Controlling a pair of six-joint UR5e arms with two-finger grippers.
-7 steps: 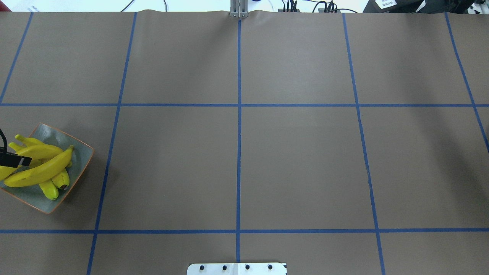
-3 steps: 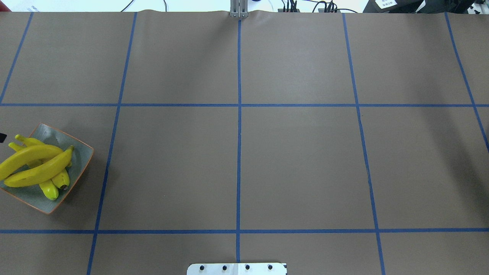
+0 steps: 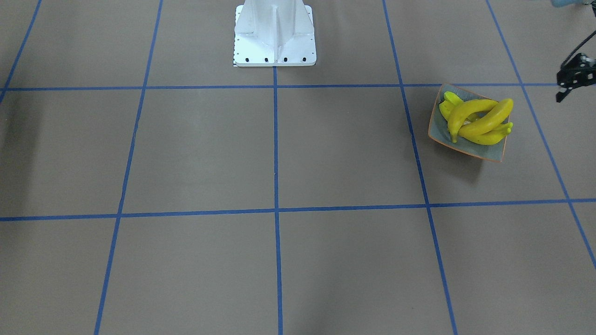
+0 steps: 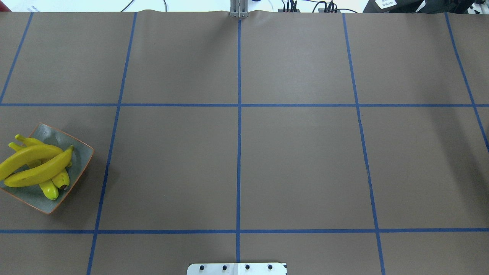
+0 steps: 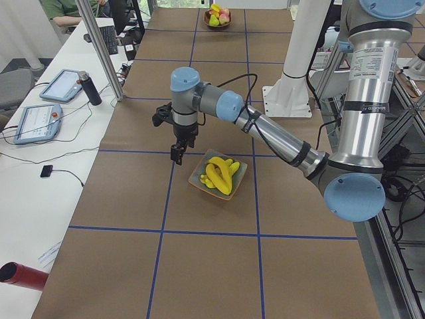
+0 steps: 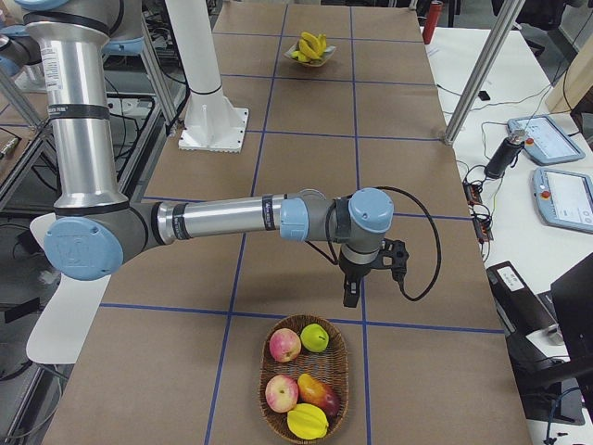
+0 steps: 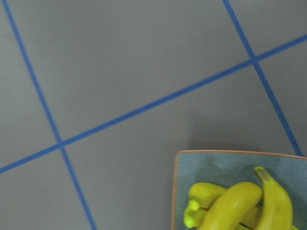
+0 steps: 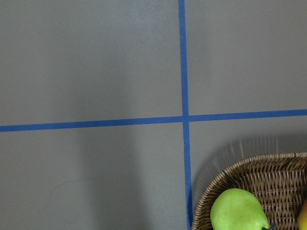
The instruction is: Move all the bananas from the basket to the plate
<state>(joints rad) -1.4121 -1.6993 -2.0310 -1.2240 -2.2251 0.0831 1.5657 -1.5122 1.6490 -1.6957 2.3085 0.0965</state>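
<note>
Several yellow bananas lie piled on the grey-blue plate at the table's left edge; they also show in the front view and the left wrist view. My left gripper hangs above the table beside the plate, apart from the bananas and empty; it is open. My right gripper hovers just beyond the wicker basket; it is empty, but I cannot tell whether it is open or shut. The basket holds apples, a green pear and other fruit.
The white robot base stands at the middle of the robot's side of the table. Blue tape lines divide the brown table cover into squares. Tablets and cables lie on the side bench beyond the table.
My left gripper, which was over the bananas at the overhead view's left edge, has drawn away out of that view. The bananas stay on the plate.
</note>
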